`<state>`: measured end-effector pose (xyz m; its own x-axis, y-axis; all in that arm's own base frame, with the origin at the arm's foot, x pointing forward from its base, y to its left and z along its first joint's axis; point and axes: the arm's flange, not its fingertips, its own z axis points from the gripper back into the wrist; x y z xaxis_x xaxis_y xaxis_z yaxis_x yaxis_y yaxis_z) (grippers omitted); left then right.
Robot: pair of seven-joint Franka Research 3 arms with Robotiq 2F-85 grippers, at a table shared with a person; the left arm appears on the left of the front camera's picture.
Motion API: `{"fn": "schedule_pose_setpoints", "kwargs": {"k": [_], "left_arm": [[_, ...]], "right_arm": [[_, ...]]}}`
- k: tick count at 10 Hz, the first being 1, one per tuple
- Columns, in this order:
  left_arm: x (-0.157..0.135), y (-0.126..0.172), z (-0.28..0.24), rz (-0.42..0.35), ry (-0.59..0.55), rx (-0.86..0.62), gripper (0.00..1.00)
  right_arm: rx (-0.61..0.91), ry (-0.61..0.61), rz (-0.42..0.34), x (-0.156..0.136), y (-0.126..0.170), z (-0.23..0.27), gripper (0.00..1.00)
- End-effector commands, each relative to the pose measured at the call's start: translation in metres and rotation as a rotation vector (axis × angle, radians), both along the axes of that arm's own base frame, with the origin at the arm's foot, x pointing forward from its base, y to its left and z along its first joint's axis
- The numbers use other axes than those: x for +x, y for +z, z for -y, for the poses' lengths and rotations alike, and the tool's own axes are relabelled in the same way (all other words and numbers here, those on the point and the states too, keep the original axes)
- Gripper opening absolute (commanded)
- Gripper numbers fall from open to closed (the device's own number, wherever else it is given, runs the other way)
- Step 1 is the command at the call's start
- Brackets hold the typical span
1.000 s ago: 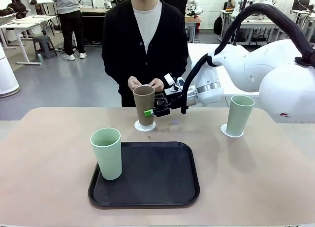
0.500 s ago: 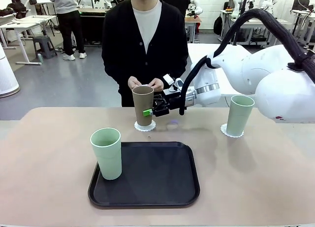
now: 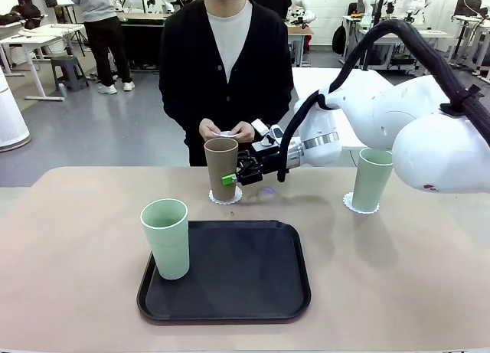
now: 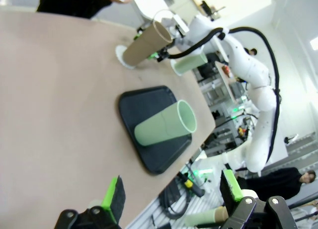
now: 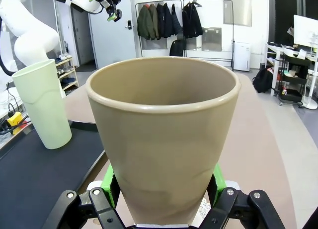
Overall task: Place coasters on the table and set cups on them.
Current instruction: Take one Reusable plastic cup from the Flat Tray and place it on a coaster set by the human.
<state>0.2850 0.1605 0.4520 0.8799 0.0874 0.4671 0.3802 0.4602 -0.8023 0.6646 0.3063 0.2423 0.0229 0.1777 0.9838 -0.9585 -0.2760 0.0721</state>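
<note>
Grip holds: right gripper (image 3: 231,175) stays pinched on the lower wall of the brown-taupe tapered matte tumbler (image 3: 220,163), a green pad on either side. Over the last second the tumbler came down slightly. Its base now looks seated on the white scalloped coaster (image 3: 234,194) at the far middle of the beige table (image 3: 76,253). My read: placement is done, release is next.

Just behind, the person's hands (image 3: 226,129) hold something small and white, probably the last coaster. The right-hand pale mint tumbler (image 3: 371,178) is already on its own white coaster (image 3: 360,208). The other pale mint tumbler (image 3: 166,236) waits on the black rounded-square tray (image 3: 253,292).

Left gripper (image 4: 173,187): fingers spread, empty.
</note>
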Motion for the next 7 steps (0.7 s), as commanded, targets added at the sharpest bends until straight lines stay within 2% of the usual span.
{"fn": "schedule_pose_setpoints", "kwargs": {"k": [1,7], "left_arm": [[-0.0009,0.0002,-0.0007,0.013,-0.004,-0.004,1.00],[-0.0009,0.0002,-0.0007,0.013,-0.004,-0.004,1.00]], "right_arm": [[-0.019,0.035,-0.020,0.0133,-0.0024,-0.0032,0.83],[-0.014,0.045,-0.002,0.0176,-0.0099,-0.0021,0.83]]}}
